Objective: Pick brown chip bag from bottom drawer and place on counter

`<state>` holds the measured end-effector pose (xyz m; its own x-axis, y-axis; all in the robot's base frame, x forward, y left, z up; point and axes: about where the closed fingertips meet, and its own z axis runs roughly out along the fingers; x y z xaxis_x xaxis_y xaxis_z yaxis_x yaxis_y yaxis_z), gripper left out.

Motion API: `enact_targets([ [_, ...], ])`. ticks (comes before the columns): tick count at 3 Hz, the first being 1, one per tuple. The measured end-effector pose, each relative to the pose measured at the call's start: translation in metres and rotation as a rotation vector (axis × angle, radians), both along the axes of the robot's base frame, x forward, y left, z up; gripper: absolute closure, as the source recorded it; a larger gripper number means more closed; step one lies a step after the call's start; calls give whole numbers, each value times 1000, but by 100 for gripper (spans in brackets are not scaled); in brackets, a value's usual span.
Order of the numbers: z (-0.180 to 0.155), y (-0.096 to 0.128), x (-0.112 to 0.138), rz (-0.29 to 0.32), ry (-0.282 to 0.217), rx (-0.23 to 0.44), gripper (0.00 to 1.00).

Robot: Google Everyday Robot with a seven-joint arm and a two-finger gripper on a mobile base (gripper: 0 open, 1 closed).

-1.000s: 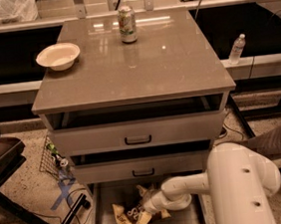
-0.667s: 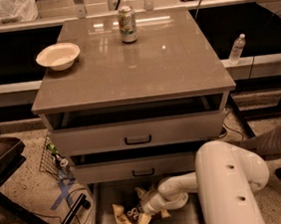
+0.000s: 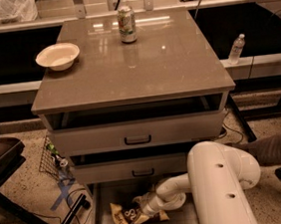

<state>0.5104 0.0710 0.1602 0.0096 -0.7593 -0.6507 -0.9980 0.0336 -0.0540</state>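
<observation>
- My tool is down in the bottom drawer, right at the brown chip bag. The bag lies on the drawer floor, toward the left side. The tool is about half open and closing; I cannot tell whether it has the bag.
- To do this well, I judge I need a firm hold on the crinkly bag before lifting. Then I should draw it out clear of the upper drawers and up to the counter.
- Against a second ago, my arm's bulky white link has swung left. The bag lies much where it was.
</observation>
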Motion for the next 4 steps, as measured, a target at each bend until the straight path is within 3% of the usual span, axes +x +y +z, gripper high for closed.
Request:
enact_targets([
  [2,-1,3,-2,3,4,2,88],
  [3,8,3,-4,10,2,40,100],
  [4,62,-10,-13,32,49,116,100],
])
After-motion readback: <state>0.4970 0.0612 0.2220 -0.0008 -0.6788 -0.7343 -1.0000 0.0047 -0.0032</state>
